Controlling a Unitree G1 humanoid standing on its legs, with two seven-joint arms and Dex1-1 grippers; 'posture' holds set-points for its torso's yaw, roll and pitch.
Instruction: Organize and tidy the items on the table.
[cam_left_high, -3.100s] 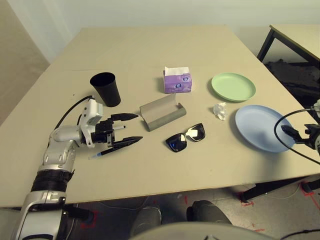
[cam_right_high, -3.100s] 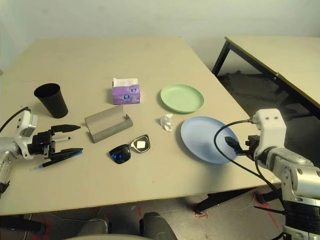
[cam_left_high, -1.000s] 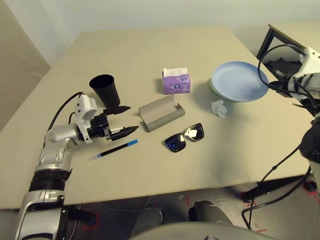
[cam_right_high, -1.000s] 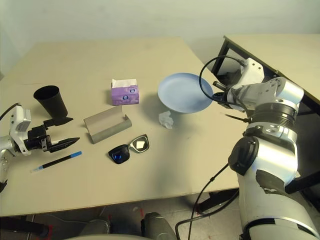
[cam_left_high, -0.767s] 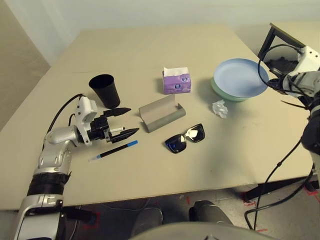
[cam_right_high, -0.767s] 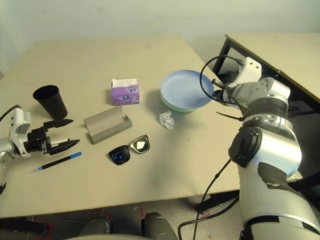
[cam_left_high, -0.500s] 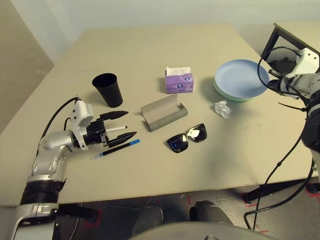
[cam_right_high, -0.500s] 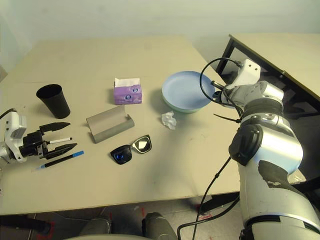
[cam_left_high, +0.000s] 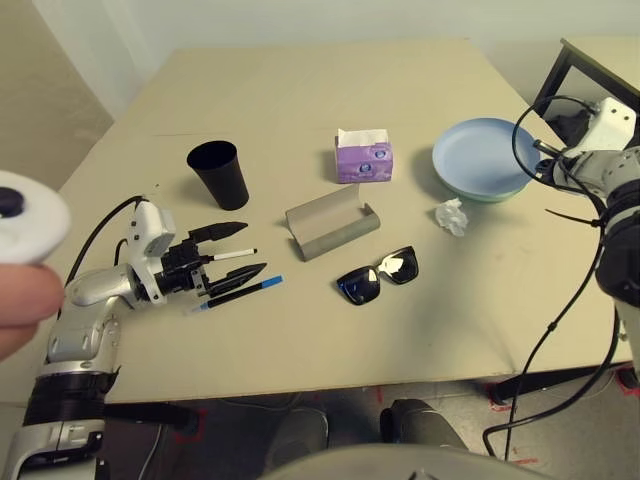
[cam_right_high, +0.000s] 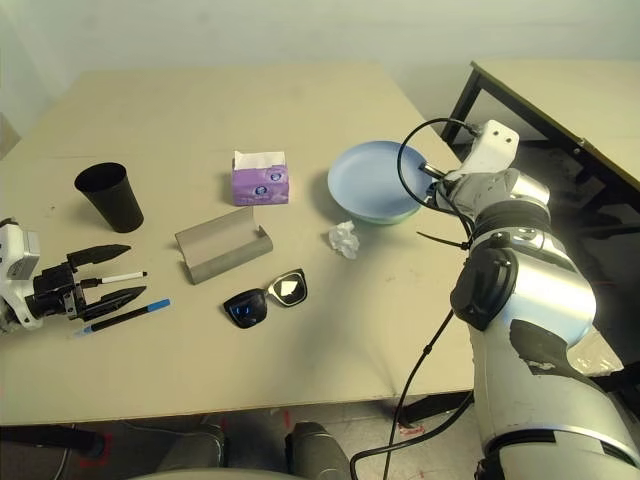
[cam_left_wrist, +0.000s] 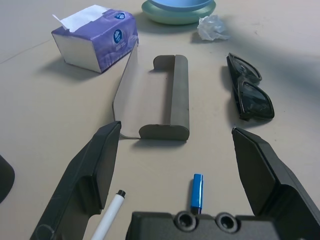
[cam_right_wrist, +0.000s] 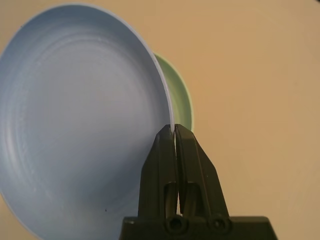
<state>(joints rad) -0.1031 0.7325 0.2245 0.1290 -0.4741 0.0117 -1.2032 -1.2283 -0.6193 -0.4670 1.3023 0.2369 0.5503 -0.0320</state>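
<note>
Worktop (cam_left_high: 300, 90): blue plate (cam_right_high: 375, 180) stacked on green plate (cam_right_wrist: 181, 97) near right edge, rim pinched in right claw (cam_right_wrist: 174, 134). Left claw (cam_left_wrist: 175, 165) spread over marker (cam_left_wrist: 107, 217) and pen (cam_left_wrist: 197, 191) near left edge. Risk: closing skewed could flick either away.

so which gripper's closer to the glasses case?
Left. The left gripper is open just short of the glasses case; the right gripper is across the table, shut on the blue plate.

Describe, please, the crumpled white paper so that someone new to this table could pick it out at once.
Start at the stacked plates near the right edge of the beige table. Just in front of them lies the crumpled white paper, with the black sunglasses nearer the robot. It is the one shapeless, wrinkled white lump; the purple tissue box is square-edged.
</note>
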